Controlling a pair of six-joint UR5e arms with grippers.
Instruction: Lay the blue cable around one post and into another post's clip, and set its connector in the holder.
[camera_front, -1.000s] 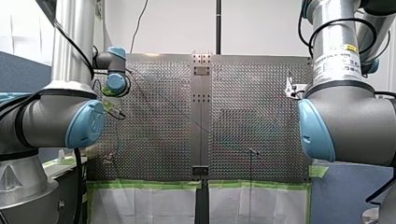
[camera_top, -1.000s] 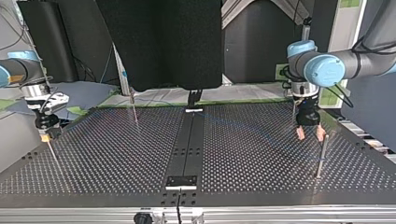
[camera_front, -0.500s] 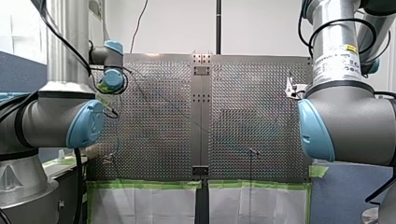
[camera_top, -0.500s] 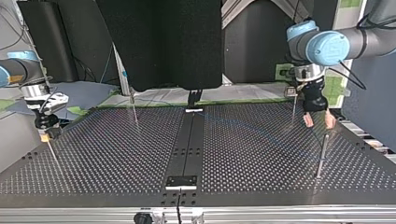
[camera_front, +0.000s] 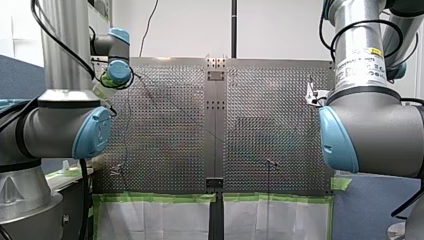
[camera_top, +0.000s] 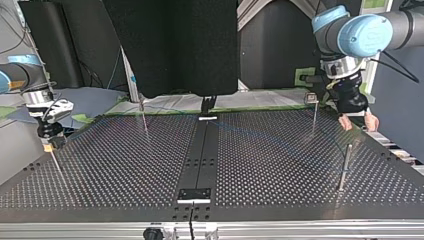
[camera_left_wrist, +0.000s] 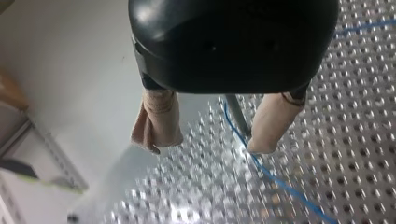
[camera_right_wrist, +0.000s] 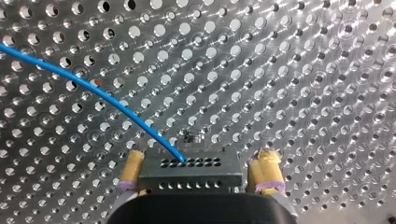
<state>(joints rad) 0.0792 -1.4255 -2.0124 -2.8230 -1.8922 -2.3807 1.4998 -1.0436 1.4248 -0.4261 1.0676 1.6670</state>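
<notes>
Up and toward the right edge of the top view goes my left gripper (camera_top: 358, 122) compared with 1 second ago, now well clear of the short post (camera_top: 344, 167) at lower right; in the front view its wrist also sits higher at upper left. At the top view's far left, my right gripper (camera_top: 48, 145) hangs low over the perforated table (camera_top: 125, 170). The right wrist view shows its 2 yellow-padded fingers (camera_right_wrist: 133, 170) closed on the ends of a dark connector (camera_right_wrist: 191, 169), with the blue cable (camera_right_wrist: 93, 91) leaving the connector's face and curving away over the holes ahead. Moving right in the top view, a thin post (camera_top: 144, 116) stands left of centre near the far edge, a dark central strip (camera_top: 202, 155) runs down the middle, and a clip post (camera_top: 313, 112) stands at upper right. Just right of it hovers my left gripper, its 2 beige pads (camera_top: 345, 122) spread apart and holding nothing. In the left wrist view a metal post (camera_left_wrist: 236, 114) and the cable show between those pads, close beside 1 of them.
</notes>
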